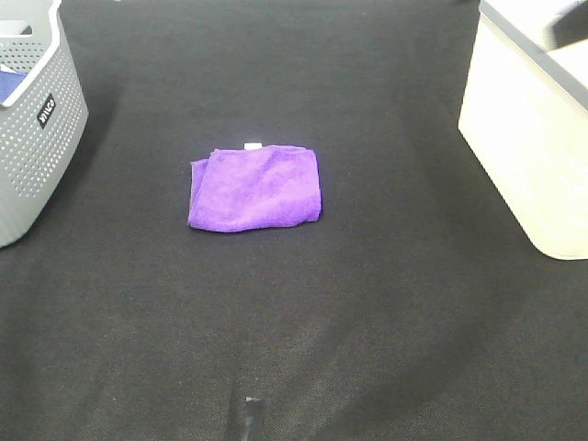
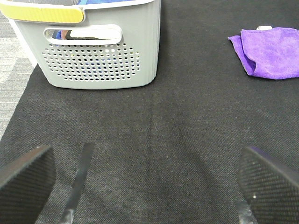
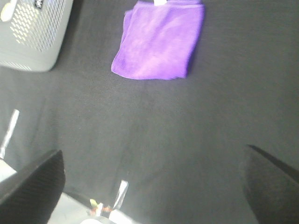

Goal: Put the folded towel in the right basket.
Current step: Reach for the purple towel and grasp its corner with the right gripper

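Lying flat: towel (image 1: 254, 187) | R basket (image 1: 524, 138) cropped | L claw (image 2: 149, 176), R claw (image 3: 154, 181) agape

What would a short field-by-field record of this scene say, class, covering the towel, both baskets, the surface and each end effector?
towel: purple folded towel, flat, between the baskets, touching neither
target: cream basket, right side, solid walls
other basket: grey perforated basket, left side, something blue inside
surface: black cloth
left arm: left end effector open, holding nothing
right arm: right end effector open, holding nothing
task state: towel not yet picked up
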